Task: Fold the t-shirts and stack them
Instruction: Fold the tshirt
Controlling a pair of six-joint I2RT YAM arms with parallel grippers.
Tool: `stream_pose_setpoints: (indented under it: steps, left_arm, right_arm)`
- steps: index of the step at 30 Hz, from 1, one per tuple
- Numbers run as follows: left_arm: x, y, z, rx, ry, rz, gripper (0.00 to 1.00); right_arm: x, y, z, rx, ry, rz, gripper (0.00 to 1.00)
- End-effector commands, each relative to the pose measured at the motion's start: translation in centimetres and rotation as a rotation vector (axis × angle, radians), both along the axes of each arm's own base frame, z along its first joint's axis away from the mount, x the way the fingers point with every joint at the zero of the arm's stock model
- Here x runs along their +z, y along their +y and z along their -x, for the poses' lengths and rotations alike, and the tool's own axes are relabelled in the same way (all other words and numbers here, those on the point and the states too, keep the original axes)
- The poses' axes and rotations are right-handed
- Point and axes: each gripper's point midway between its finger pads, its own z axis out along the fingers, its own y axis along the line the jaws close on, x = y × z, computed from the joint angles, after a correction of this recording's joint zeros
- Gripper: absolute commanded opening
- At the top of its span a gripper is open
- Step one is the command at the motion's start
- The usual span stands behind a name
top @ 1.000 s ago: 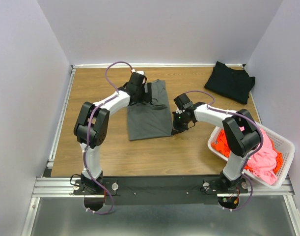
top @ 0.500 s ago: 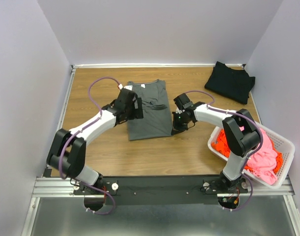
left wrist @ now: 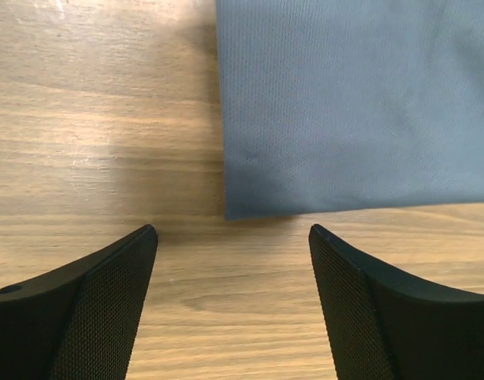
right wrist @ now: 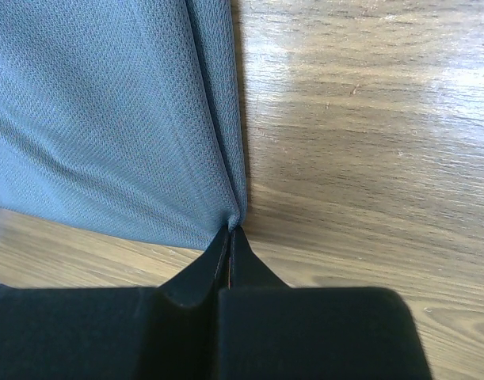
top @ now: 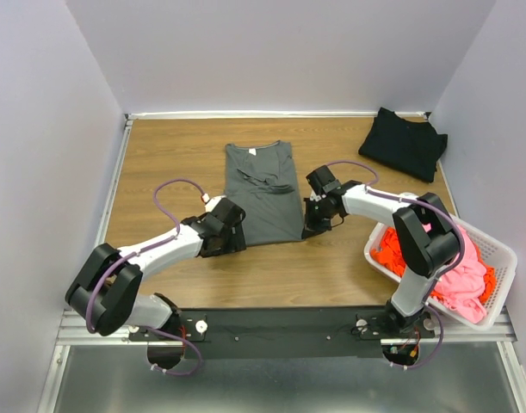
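A dark grey t-shirt (top: 261, 189) lies folded lengthwise on the wooden table, collar to the back. My left gripper (top: 234, 240) is open and empty just in front of its near left corner (left wrist: 230, 212). My right gripper (top: 307, 229) is shut on the shirt's near right corner (right wrist: 235, 215), low at the table. A black t-shirt (top: 405, 142) lies folded at the back right. Orange (top: 388, 250) and pink (top: 459, 280) shirts fill the basket.
A white slatted basket (top: 500, 274) stands at the right front, close to my right arm's base. Grey walls close in the table on three sides. Bare wood (top: 159, 163) lies left of the grey shirt.
My left arm has drawn back from the shirt's far left part to its near left corner. The shirt's collar end now lies uncovered. My right gripper has stayed at the near right corner.
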Motion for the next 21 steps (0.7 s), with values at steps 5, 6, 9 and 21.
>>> stream_pose_setpoints:
  steps: [5, 6, 9, 21]
  left_arm:
    - [0.5, 0.0, -1.5, 0.091, -0.054, 0.0, 0.76]
    - [0.5, 0.0, -1.5, 0.093, -0.054, -0.002, 0.75]
    - [0.5, 0.0, -1.5, 0.104, -0.06, 0.01, 0.68]
    - [-0.8, -0.2, -1.3, 0.098, -0.042, 0.012, 0.5]
  right_arm:
    - [-1.9, -2.5, 2.3, 0.001, 0.063, 0.123, 0.04]
    - [-1.8, -2.4, 2.2, 0.003, 0.064, 0.121, 0.04]
    - [-1.7, -2.3, 2.1, 0.004, 0.062, 0.118, 0.04]
    - [-1.8, -2.6, 2.5, 0.003, 0.065, 0.122, 0.04]
